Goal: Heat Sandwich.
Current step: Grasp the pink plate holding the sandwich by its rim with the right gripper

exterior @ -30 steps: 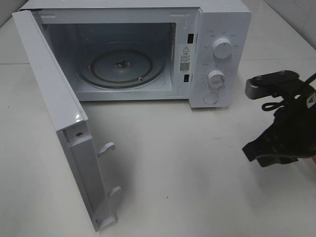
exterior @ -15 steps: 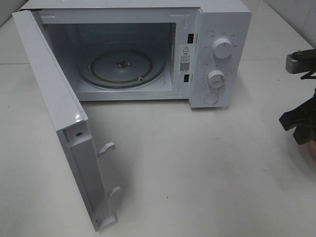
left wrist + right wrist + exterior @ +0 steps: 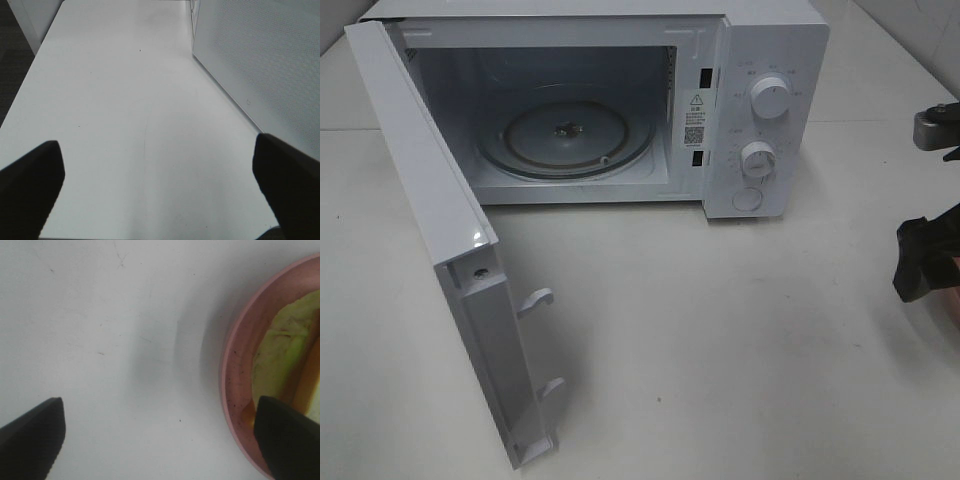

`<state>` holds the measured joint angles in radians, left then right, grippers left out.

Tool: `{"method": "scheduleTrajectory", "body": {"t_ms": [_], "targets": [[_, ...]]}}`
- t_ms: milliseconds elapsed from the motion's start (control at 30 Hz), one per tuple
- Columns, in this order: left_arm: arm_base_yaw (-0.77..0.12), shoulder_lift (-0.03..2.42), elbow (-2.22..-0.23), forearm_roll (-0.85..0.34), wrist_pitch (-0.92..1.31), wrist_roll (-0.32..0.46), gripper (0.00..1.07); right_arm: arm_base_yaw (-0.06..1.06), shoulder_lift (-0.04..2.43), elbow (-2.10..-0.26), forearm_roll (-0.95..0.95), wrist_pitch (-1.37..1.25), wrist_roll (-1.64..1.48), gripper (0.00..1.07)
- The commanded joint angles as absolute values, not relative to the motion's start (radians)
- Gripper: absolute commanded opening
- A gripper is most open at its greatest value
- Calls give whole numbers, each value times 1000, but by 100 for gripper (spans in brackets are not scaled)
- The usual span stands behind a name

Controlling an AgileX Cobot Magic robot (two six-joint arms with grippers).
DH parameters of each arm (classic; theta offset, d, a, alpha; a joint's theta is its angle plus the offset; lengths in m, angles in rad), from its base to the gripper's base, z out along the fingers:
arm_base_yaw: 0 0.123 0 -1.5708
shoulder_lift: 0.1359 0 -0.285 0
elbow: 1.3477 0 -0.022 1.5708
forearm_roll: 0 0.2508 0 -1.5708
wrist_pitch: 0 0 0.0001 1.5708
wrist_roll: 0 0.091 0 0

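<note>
1. The right gripper (image 3: pixel 159 405) hangs over the bare white table (image 3: pixel 720 330), its jaws spread wide with nothing between them.
2. The sandwich (image 3: pixel 282 350) lies on a round pink plate (image 3: pixel 232 370) at the far right of the workspace. It sits off to one side of the right gripper, just beyond the outer finger and not inside the gap.
3. Only a pale yellow-green strip of the sandwich shows at the edge of the right wrist view, so its long axis cannot be read. The high camera does not show it at all.
4. The left gripper (image 3: pixel 156 145) is also spread wide and empty. It hovers above bare table beside a white perforated panel, well apart from the plate.
5. The right arm is clearly the nearer one. The pick-up appears to call for a sideways shift toward the plate, so that the jaws straddle the bread before closing.
6. The microwave (image 3: pixel 775 40) stands ready across the table, with its door (image 3: pixel 430 200) swung fully out to the left and its glass turntable (image 3: pixel 565 135) bare. The sandwich will have to travel leftward from the plate to reach that opening.
</note>
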<state>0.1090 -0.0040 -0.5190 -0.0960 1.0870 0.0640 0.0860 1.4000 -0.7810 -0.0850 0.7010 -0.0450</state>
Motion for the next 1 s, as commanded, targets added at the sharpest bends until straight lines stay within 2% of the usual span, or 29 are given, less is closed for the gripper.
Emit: {"method": "scheduleTrajectory", "body": {"t_ms": [33, 367, 767, 1000], "targets": [[111, -21, -518, -95, 1072, 63, 98, 81, 1396, -786, -102, 707, -32, 96], [111, -21, -518, -95, 1072, 63, 98, 73, 1455, -789, -207, 682, 57, 93], [111, -21, -518, -95, 1072, 63, 98, -17, 1554, -821, -202, 648, 66, 89], [111, -21, -518, -95, 1072, 63, 98, -24, 1607, -821, -200, 614, 69, 88]]}}
